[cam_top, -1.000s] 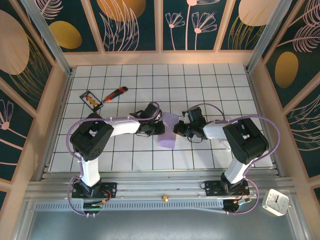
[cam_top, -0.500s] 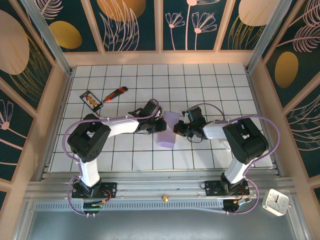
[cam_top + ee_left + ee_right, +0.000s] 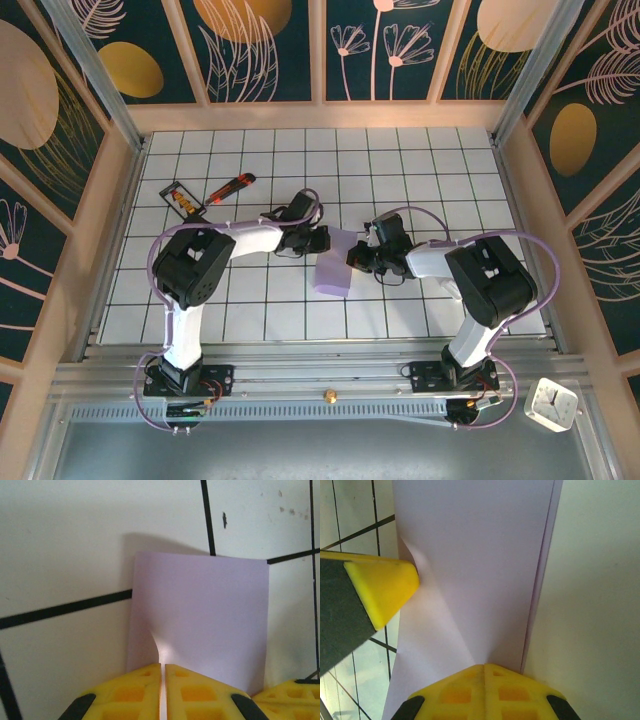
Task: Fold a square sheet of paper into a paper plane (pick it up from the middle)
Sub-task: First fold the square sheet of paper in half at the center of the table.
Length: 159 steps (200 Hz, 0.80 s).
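The square sheet of paper [image 3: 333, 268] is pale lavender and lies folded over into an upright rectangle at the table's middle, held between both grippers. My left gripper [image 3: 322, 241] is shut on its left edge near the far end. In the left wrist view the paper [image 3: 200, 615] curls into the thin slit between the yellow fingertips [image 3: 163, 666]. My right gripper [image 3: 353, 258] is shut on the right edge. Its wrist view has two paper layers [image 3: 475, 555] running into its closed tips [image 3: 484, 666], with the left gripper's finger [image 3: 385, 587] pressing the far edge. A paper plane is out of view.
A small black-framed card [image 3: 183, 200] and a red-orange utility knife [image 3: 230, 188] lie at the far left of the white grid table [image 3: 420, 170]. Wooden walls [image 3: 325, 115] enclose the table. A small white clock [image 3: 551, 404] sits outside, at the near right.
My left gripper slid along the paper's left edge toward the far side and its jaws narrowed onto the edge. The left arm's elbow swung right. The right gripper stayed put.
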Each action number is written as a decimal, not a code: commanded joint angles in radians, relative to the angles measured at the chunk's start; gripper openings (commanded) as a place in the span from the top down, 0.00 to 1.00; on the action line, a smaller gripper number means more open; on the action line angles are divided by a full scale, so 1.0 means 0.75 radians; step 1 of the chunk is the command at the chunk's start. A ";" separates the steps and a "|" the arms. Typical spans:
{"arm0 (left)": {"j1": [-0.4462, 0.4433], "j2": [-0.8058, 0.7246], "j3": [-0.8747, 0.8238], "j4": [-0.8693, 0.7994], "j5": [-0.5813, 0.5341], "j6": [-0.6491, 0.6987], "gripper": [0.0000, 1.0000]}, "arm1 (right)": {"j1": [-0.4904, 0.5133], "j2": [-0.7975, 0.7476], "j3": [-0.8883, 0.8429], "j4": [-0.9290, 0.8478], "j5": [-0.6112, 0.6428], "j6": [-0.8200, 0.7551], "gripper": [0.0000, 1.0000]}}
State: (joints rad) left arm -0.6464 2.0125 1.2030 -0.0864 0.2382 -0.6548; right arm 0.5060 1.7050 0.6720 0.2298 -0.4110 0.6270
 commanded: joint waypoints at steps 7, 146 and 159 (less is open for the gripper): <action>0.035 0.021 0.041 -0.065 0.002 0.049 0.87 | 0.010 0.087 -0.055 -0.174 0.127 -0.038 1.00; 0.051 0.150 0.244 -0.100 0.040 0.063 0.89 | 0.013 0.081 -0.052 -0.170 0.127 -0.036 1.00; 0.054 0.162 0.235 -0.100 0.031 0.066 0.89 | 0.013 0.080 -0.055 -0.171 0.127 -0.036 1.00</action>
State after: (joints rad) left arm -0.6167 2.0968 1.3739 -0.1204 0.2802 -0.6277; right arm 0.5060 1.7069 0.6720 0.2325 -0.4110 0.6270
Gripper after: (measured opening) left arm 0.112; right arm 0.057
